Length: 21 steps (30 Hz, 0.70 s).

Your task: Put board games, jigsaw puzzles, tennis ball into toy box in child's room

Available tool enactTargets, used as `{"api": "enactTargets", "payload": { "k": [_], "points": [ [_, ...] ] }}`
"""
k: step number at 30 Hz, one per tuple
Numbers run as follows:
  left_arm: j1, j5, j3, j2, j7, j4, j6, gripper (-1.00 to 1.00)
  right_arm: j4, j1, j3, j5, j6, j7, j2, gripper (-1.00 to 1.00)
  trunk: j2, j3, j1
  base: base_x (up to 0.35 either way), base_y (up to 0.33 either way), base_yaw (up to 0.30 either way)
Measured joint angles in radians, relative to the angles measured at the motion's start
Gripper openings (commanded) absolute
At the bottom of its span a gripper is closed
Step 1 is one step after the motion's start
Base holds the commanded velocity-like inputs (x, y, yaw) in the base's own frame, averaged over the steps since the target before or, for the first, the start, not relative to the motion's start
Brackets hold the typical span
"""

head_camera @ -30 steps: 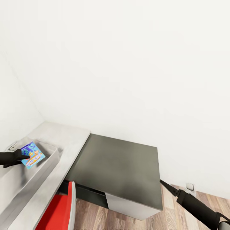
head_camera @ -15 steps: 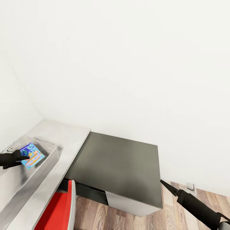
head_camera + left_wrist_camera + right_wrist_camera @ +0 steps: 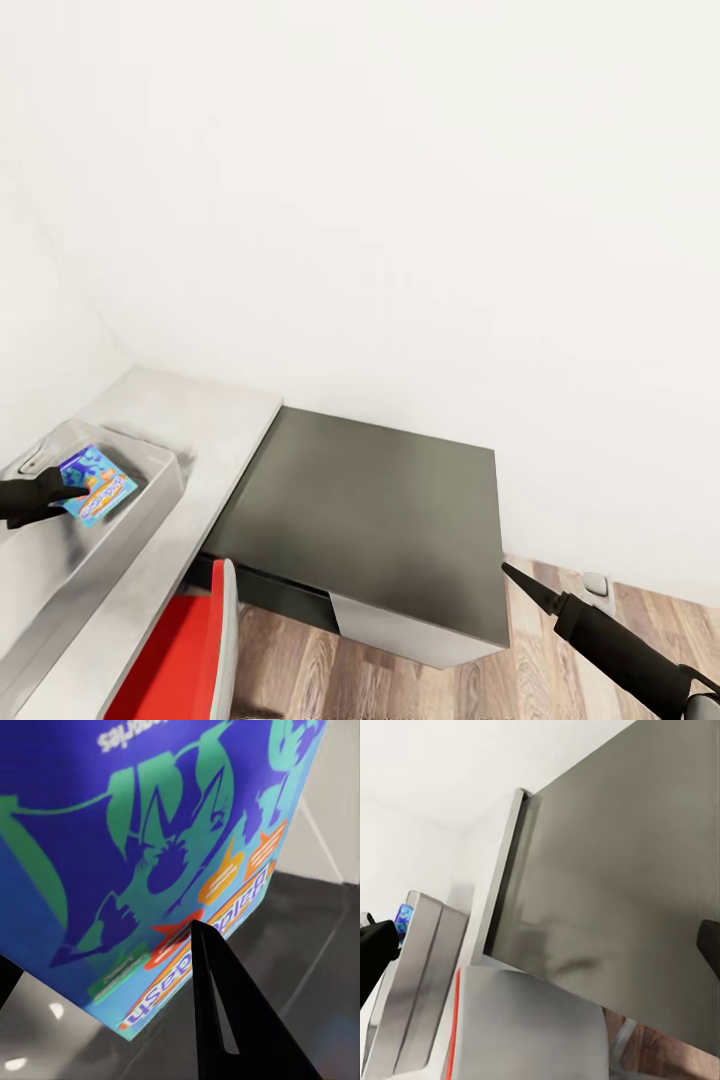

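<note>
Left gripper (image 3: 62, 490) is clamping blue board game (image 3: 97, 486) over toy box (image 3: 160, 478) at 9 o'clock; right gripper (image 3: 520, 582) jaws' opening unclear.

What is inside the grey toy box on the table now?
The toy box holds a blue board game, gripped by the left gripper. The bin's nearer part is cut off by the picture edge, so its other contents cannot be seen.

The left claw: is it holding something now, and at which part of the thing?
The left claw holds a blue printed game box by its edge, over the toy box. The exact spot of the grip cannot be told.
</note>
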Motion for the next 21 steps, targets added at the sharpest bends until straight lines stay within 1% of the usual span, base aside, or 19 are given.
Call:
{"api": "enactTargets", "payload": {
  "k": [5,8,13,21],
  "points": [
    [0.0,0.001,0.011,-0.007,0.035,0.0,-0.001,-1.0,0.0,0.0,0.0,0.0,0.0,0.0,0.0,1.0,0.0,-0.008,0.0,0.0,0.0,0.0],
    [0.0,0.004,0.013,-0.01,0.044,0.0,-0.001,-1.0,0.0,0.0,0.0,0.0,0.0,0.0,0.0,1.0,0.0,-0.013,0.0,0.0,0.0,0.0],
    [0.0,0.019,0.017,-0.014,0.049,0.0,-0.002,-1.0,0.0,0.0,0.0,0.0,0.0,0.0,0.0,1.0,0.0,-0.021,0.0,0.0,0.0,0.0],
    [-0.001,0.021,0.045,-0.015,0.056,0.0,-0.003,-1.0,0.0,0.0,0.0,0.0,0.0,0.001,0.0,1.0,0.0,-0.034,0.0,0.0,0.0,0.0]
  ]
}}
